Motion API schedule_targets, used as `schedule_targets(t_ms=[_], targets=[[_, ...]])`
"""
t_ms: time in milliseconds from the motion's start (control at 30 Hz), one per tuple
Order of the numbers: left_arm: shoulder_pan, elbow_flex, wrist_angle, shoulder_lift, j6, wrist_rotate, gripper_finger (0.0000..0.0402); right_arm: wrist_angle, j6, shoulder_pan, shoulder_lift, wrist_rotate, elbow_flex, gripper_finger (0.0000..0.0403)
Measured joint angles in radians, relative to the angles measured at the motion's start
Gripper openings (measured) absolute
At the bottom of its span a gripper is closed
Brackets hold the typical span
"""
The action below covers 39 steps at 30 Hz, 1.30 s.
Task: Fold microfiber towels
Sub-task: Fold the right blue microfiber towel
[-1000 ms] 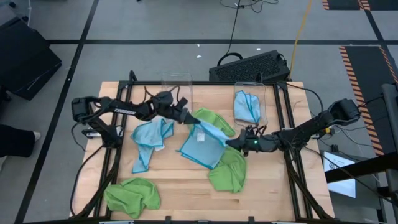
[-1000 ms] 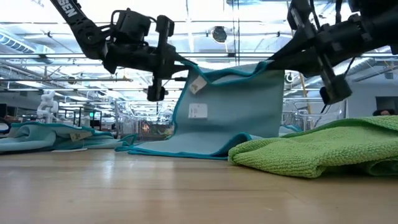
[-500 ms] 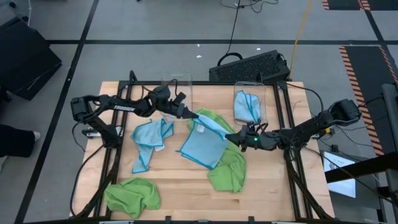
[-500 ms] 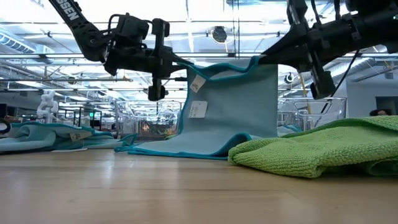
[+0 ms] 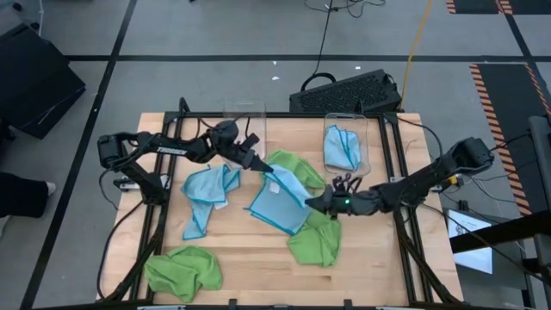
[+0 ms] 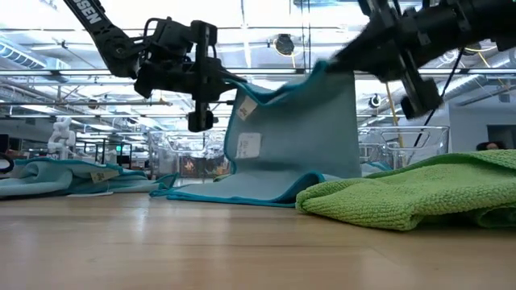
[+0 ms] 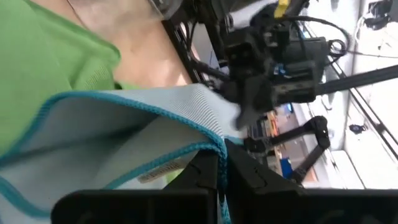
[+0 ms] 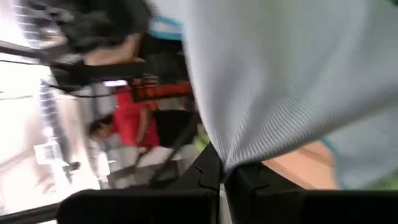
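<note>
A light blue microfiber towel hangs between my two grippers, and its lower edge lies on the table. My left gripper is shut on its upper far-left corner. My right gripper is shut on the other upper corner. A lime green towel lies behind the held towel, and another lies crumpled near its right side. A third green towel sits at the near left. A second blue towel lies bunched on the left. My left gripper pinches the towel's upper corner at its teal hem, close to the white label, between its two fingers. The fingers come nearly level from the table's left. The cloth hangs below them. My right gripper pinches the towel's other upper corner between its two fingers, coming nearly level from the table's right. That corner is lifted about as high as the left one, and the top edge sags between the two holds.
A clear bin at the far right holds a folded blue towel. An empty clear bin stands at the far middle. A black case lies beyond the table's far edge. The near middle of the wooden table is bare.
My right gripper has risen and gone toward the table's left and near edge, carrying its corner of the blue towel. The towel's top edge has slackened and dips between the grippers. Its lower edge has stayed on the table. My left gripper has turned a little in place.
</note>
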Motion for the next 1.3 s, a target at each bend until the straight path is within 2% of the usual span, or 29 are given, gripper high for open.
schedule_targets(t_ms=[233,367,500,1067,1300], targets=[[-0.027,-0.007,-0.098,-0.002,-0.029,0.058,0.0011,0.013,0.087,0.034,0.083,-0.029,-0.001,0.0004],[-0.056,-0.007,-0.264,-0.006,0.057,0.057,0.0012,0.031,0.098,0.047,0.096,-0.029,-0.001,0.0004],[-0.082,-0.007,-0.405,-0.005,0.151,0.007,0.0005,0.037,0.1,0.05,0.097,-0.028,-0.001,0.0004],[-0.062,-0.004,-0.353,-0.035,0.145,-0.037,0.0009,0.037,0.099,0.05,0.097,-0.049,-0.001,0.0004],[-0.043,-0.005,-0.271,-0.035,0.12,-0.04,0.0013,0.037,0.097,0.05,0.097,-0.05,-0.001,0.0004]])
